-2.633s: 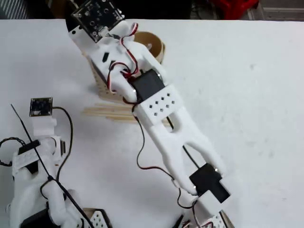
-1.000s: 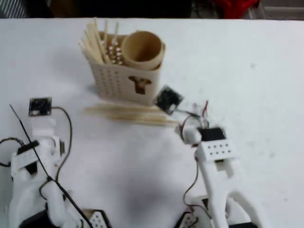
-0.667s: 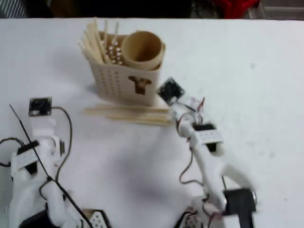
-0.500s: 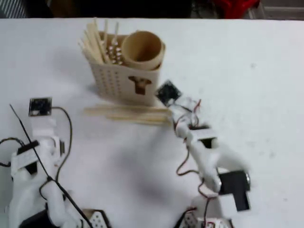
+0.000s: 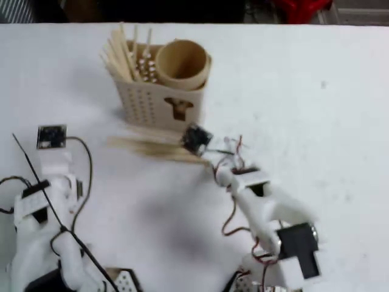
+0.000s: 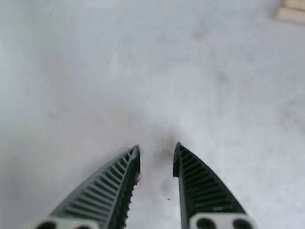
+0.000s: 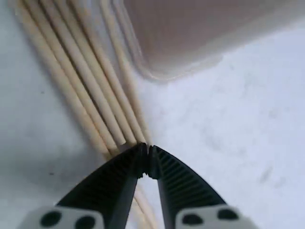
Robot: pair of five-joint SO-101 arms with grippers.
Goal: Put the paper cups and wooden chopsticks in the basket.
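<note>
Dark ribbed right gripper (image 7: 147,161), tips pressed together, sits over loose pale wooden chopsticks (image 7: 90,86) lying on the white surface (image 7: 228,109) just in front of the cream perforated basket (image 5: 159,103) holding a tan paper cup (image 5: 182,61), while the left gripper (image 6: 157,152), well apart from the basket, hangs slightly parted.

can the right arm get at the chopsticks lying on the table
Probably yes: the right tool sits at the end of the chopsticks lying beside the basket, with nothing between. Its tips are shut, so it would need to open first.
</note>
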